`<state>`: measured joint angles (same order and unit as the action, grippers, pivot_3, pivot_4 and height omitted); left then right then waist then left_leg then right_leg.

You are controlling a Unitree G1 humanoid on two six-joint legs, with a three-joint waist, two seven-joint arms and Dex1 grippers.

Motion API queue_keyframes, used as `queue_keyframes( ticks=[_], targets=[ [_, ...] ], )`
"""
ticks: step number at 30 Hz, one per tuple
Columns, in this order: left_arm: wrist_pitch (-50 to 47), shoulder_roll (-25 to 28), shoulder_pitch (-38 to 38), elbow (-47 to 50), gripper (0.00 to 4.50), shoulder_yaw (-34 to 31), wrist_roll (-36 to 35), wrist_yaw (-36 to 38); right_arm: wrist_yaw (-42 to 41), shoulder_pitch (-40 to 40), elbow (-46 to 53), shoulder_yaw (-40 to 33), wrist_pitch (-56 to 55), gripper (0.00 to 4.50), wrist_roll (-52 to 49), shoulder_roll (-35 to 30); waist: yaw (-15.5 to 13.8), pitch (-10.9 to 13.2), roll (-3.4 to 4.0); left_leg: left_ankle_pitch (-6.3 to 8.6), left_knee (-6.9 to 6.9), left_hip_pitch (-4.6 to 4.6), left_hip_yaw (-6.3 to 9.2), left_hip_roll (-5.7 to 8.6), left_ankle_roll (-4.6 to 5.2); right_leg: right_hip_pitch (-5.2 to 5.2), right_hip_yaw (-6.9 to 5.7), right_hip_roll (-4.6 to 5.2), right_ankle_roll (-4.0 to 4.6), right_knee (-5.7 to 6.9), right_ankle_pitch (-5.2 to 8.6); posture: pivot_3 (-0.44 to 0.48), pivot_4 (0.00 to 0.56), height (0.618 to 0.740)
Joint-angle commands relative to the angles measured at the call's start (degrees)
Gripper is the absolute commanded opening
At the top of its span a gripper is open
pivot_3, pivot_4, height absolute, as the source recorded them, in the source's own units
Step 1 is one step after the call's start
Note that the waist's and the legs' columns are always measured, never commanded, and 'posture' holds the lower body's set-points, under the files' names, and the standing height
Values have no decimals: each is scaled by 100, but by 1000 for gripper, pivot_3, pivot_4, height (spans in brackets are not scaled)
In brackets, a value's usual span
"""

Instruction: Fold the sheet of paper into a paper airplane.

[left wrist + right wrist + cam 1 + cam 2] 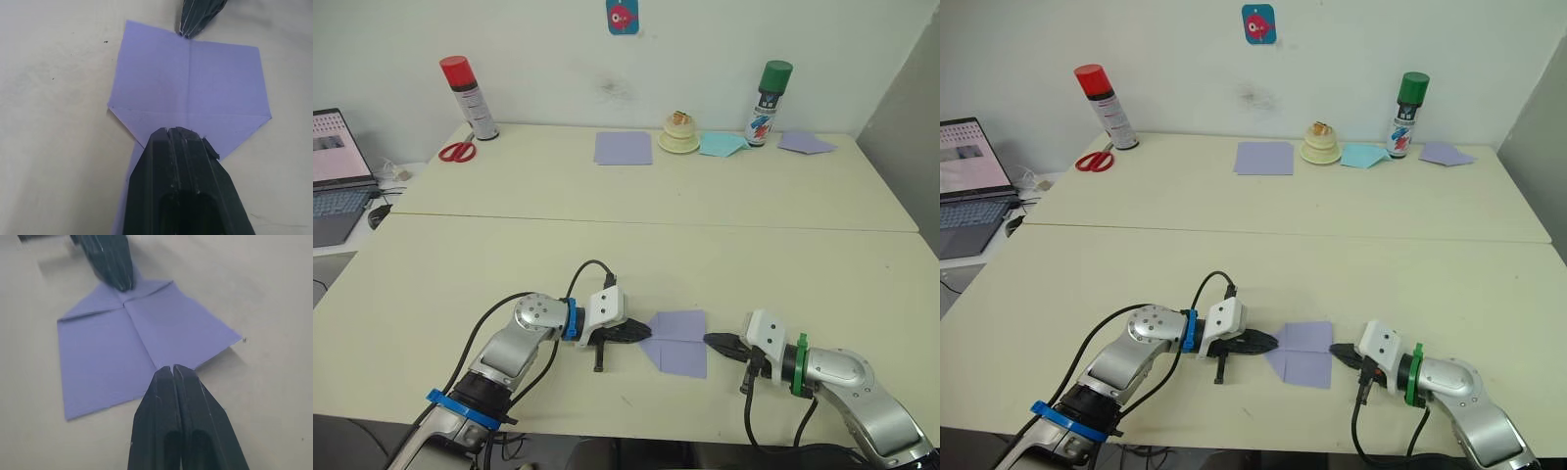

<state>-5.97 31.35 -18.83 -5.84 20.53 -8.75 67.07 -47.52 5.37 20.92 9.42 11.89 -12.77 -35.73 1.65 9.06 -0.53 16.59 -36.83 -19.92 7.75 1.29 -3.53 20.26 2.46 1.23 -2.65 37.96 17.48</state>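
The sheet of paper [678, 342] lies flat on the near part of the cream table [636, 245], between the two grippers. It is plain lavender and partly folded: on the side toward the robot's left, two corners are turned in to meet at a centre crease, giving that end a point, while the opposite end keeps its straight edge and square corners. A crease runs down the middle from the point to the straight edge, and a cross line marks the base of the folded flaps.

The left gripper [646, 331] has its black fingers pressed together, the tip resting on the pointed end. The right gripper [709, 341] also has its fingers together, its tip touching the middle of the straight edge, right at the centre crease.

Along the far side of the table stand a red-capped spray can [469, 98], red-handled scissors [458, 151], another lavender sheet [624, 147], a small cream-coloured stack [680, 134], a pale blue paper piece [722, 145], a green-capped spray can [769, 102] and a folded lavender piece [805, 143]. A laptop [335, 174] sits off to the left.
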Motion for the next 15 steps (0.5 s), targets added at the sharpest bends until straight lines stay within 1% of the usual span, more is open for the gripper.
queue_keyframes(
  ticks=[1,7,12,15],
  targets=[
    [-189,23,82,-274,0,198,299,-34,-83,-282,226,-65,33,40,-78,-30,0,3,-4,0,0,0,1,0,0,0,-1,0,0,0,0,0,150,740],
    [-200,-43,-32,-204,0,221,271,-32,-121,-615,-336,401,-237,40,507,-1,-30,8,-9,0,0,-7,6,3,0,2,-7,0,0,-6,0,0,150,740],
    [-134,-66,-121,-55,0,263,274,-3,-104,-629,-574,724,-190,40,905,-39,-29,18,-3,0,0,-9,4,4,0,4,-5,4,1,-5,0,0,150,740],
    [-67,-97,-176,-57,0,292,309,9,-116,-670,-685,795,-198,40,1078,-92,-29,18,-4,0,-1,-7,4,4,0,2,-6,3,0,-5,-1,0,150,740]
  ],
)
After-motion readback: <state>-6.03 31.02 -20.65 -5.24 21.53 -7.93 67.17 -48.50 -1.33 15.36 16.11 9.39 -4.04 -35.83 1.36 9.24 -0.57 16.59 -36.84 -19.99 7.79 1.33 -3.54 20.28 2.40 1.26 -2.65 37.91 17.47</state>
